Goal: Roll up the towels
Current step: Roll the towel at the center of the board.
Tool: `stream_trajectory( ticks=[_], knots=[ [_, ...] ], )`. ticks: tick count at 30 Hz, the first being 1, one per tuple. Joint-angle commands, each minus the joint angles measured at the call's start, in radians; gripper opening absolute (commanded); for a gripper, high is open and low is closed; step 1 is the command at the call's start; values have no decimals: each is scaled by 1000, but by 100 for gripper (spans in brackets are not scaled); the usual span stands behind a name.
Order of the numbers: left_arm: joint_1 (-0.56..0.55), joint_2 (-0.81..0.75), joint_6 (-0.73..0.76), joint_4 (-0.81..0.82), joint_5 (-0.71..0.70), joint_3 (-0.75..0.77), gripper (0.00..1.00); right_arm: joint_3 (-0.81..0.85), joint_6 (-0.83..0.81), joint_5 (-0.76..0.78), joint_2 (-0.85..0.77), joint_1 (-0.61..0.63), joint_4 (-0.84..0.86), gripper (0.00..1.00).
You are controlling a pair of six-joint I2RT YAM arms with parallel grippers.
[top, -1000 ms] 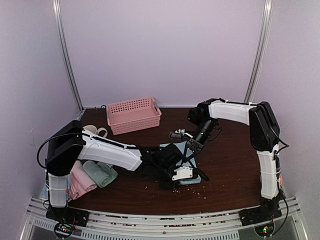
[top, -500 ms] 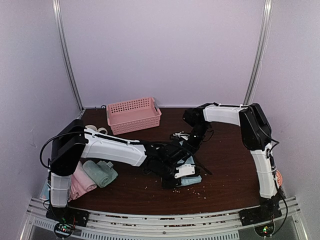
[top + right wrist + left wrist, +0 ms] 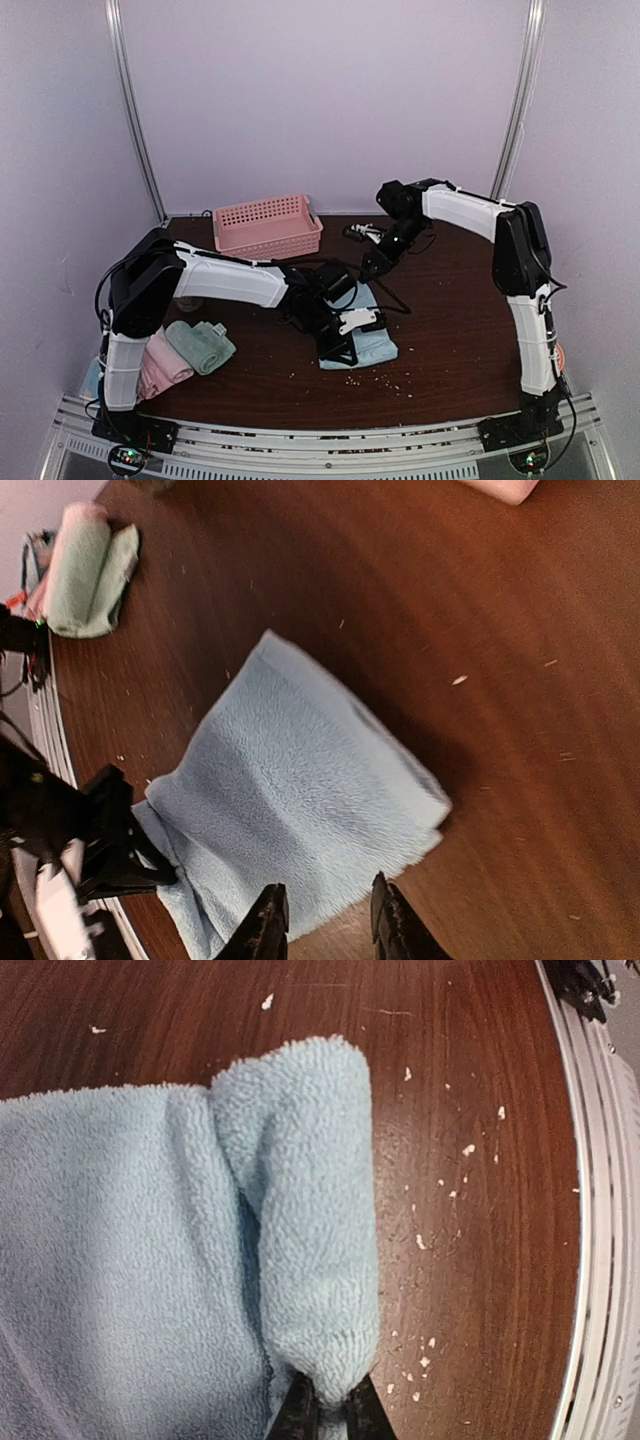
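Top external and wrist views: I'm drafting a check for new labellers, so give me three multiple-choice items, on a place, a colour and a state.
1. Where does the pink basket stand?
A) at the table's far edge, left of centre
B) at the near right corner
C) on the floor

2. What colour is the towel held by the left end effector?
A) pink
B) sage green
C) light blue

3. How is the left end effector?
A) wide open
B) shut on the towel's rolled edge
C) out of every view

Answers:
1 A: the top view shows it by the back wall.
2 C: the left wrist view shows light blue pile.
3 B: its fingers pinch the roll's end.
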Motion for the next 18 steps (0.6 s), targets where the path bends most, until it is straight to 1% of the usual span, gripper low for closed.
stream_trajectory(
  ticks=[1, 4, 6, 7, 8, 9, 11, 13, 15, 18],
  knots=[
    [51, 66, -59, -2, 191, 5, 0, 109, 12, -110, -214, -119, 0, 30],
    [85, 130, -102, -69, 310, 86, 0, 80, -45, -157, -336, -158, -12, 31],
    [105, 163, -132, -109, 404, 130, 0, 6, -72, -159, -439, -161, 8, 33],
    [114, 173, -146, -110, 439, 135, 0, -32, -89, -182, -497, -161, 16, 35],
    [124, 185, -156, -110, 469, 141, 0, -68, -145, -217, -555, -160, 14, 40],
    [133, 196, -172, -110, 493, 145, 0, -120, -195, -260, -604, -158, 13, 44],
    [155, 226, -206, -119, 556, 158, 0, -249, -270, -291, -709, -136, 43, 50],
    [168, 260, -213, -171, 592, 196, 0, -382, -345, -253, -788, -88, 73, 52],
    [170, 279, -201, -217, 559, 227, 0, -500, -415, -156, -831, -14, 85, 52],
    [171, 282, -202, -229, 520, 231, 0, -641, -452, -12, -842, 87, 107, 49]
  ],
)
